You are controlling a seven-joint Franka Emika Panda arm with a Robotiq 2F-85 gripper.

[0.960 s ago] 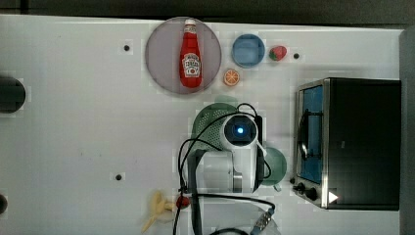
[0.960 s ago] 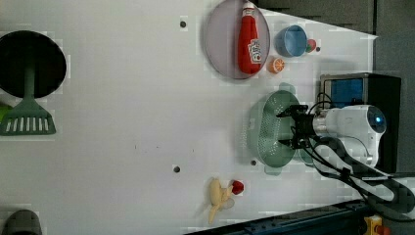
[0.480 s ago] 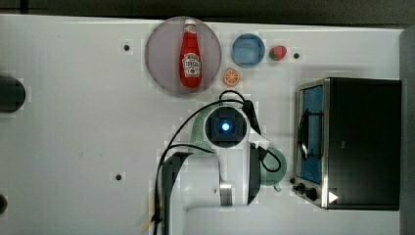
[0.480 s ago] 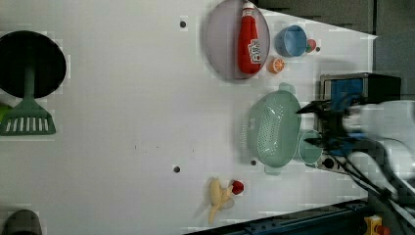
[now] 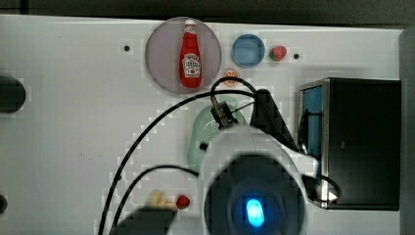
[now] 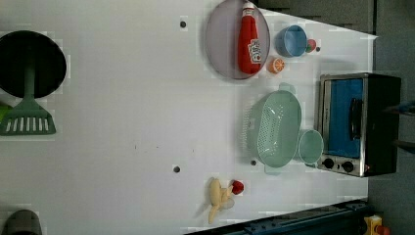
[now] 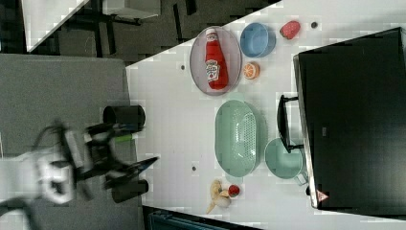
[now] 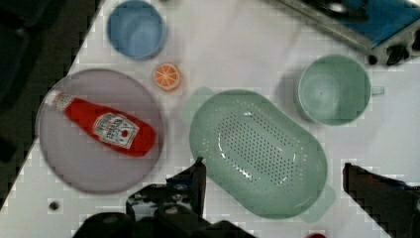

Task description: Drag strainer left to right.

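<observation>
Hanging high above the tabletop (image 6: 122,98), the pincer (image 8: 272,183) stands spread wide, released and grasping nothing; in the wrist view its two dark fingers (image 8: 195,181) straddle the strainer (image 8: 257,151) from above without touching it. The strainer, a pale mint-green oval basket with rows of small holes, sits upright on the white tabletop.

Taking the strainer as the landmark: a teal mug (image 6: 311,146) stands just beside it, between the strainer and the toaster oven (image 6: 359,125), whose blue glass door and black handle face the strainer. A toy banana with a small red ball (image 6: 237,186) lies near one end of the strainer. Near its other end lies an orange slice (image 6: 275,65), and beyond that a grey plate (image 6: 222,39) carrying a red ketchup bottle (image 6: 249,39). A blue bowl (image 6: 291,40) stands beside the plate, with a toy strawberry (image 7: 289,29) next to it. Well apart from the strainer, the left view shows a green spatula (image 6: 27,122) resting against a black pan (image 6: 32,63).

Nothing lies across the strainer's open top. The top view has the robot's white wrist with its blue light (image 5: 253,210) and black cables covering much of the strainer, whereas the left view shows it whole. The right view sets the blurred arm (image 7: 62,167) at the tabletop's edge, near a black cup (image 7: 123,116).
</observation>
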